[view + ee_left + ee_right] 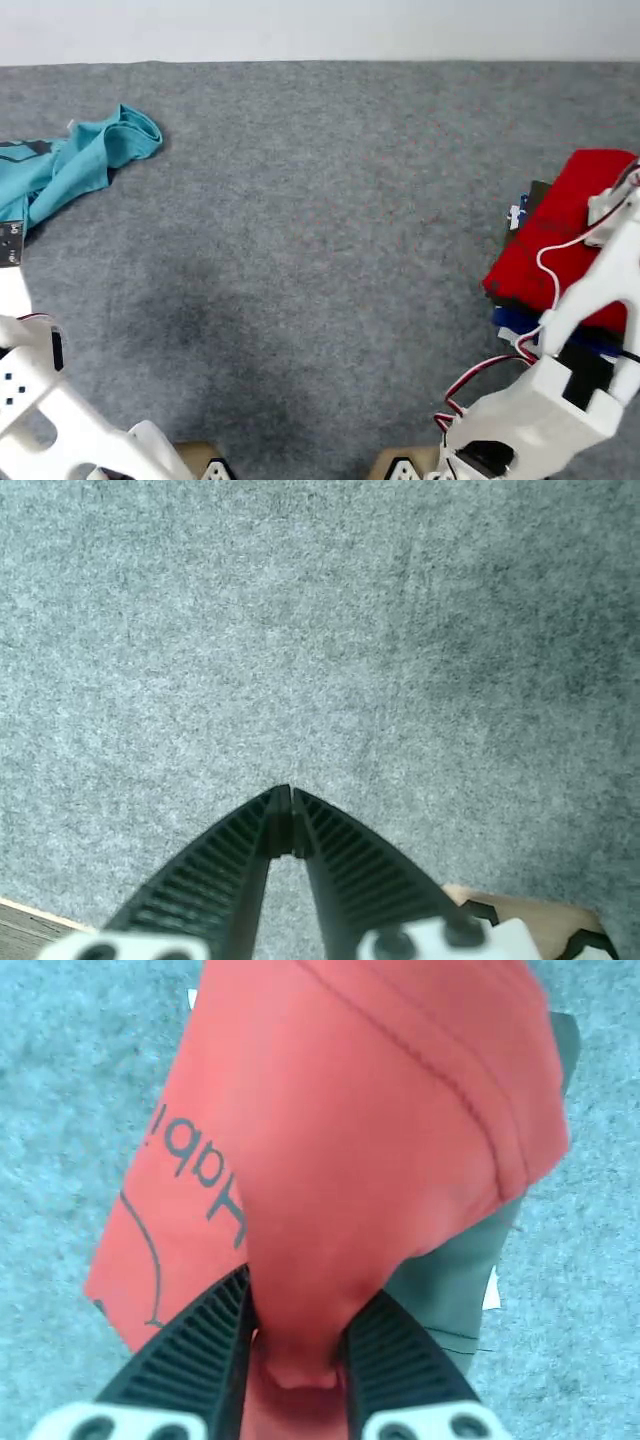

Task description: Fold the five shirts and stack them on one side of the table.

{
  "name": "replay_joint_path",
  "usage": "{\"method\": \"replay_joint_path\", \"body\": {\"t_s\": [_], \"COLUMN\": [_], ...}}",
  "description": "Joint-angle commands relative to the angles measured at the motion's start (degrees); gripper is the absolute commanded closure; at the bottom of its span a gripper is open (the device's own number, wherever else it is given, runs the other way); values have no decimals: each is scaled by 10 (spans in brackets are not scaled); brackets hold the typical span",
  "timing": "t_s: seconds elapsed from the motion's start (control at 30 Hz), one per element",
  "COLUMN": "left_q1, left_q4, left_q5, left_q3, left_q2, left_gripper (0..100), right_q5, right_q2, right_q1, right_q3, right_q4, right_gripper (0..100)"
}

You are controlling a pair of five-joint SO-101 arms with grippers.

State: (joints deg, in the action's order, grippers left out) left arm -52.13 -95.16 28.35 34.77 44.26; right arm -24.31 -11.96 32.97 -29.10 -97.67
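A folded red shirt (560,235) tops a stack at the table's right edge, over a dark grey shirt (535,198) and a blue one (520,320). In the right wrist view my right gripper (296,1325) is shut on a fold of the red shirt (340,1140), with the grey shirt (450,1290) below. A teal shirt (75,165) lies crumpled at the far left. My left gripper (291,825) hangs shut over bare grey felt, holding nothing. The left arm (40,390) sits at the front left corner.
Grey felt (320,230) covers the whole table, with a wide open stretch between the teal shirt and the stack. The arm bases (400,468) stand at the front edge. A white wall runs along the back.
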Motion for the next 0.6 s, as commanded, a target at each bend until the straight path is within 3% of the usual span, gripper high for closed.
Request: {"method": "replay_joint_path", "body": {"t_s": [0.0, 0.3, 0.43, 0.57], "left_q1": [-3, -3, -4, -4], "left_q4": [-4, -4, -4, -4], "left_q5": [1, 1, 1, 3], "left_q3": [-1, -1, -1, -1], "left_q2": [9, 9, 9, 9], "left_gripper": [995, 995, 995, 995], "right_q5": [-21, -59, -57, 5], "right_q2": [6, -36, -58, -40], "right_q1": [19, 45, 45, 46], "right_q3": [-7, -4, -7, -7], "right_q4": [7, 83, 61, 49], "right_gripper": [989, 978, 850, 710]}}
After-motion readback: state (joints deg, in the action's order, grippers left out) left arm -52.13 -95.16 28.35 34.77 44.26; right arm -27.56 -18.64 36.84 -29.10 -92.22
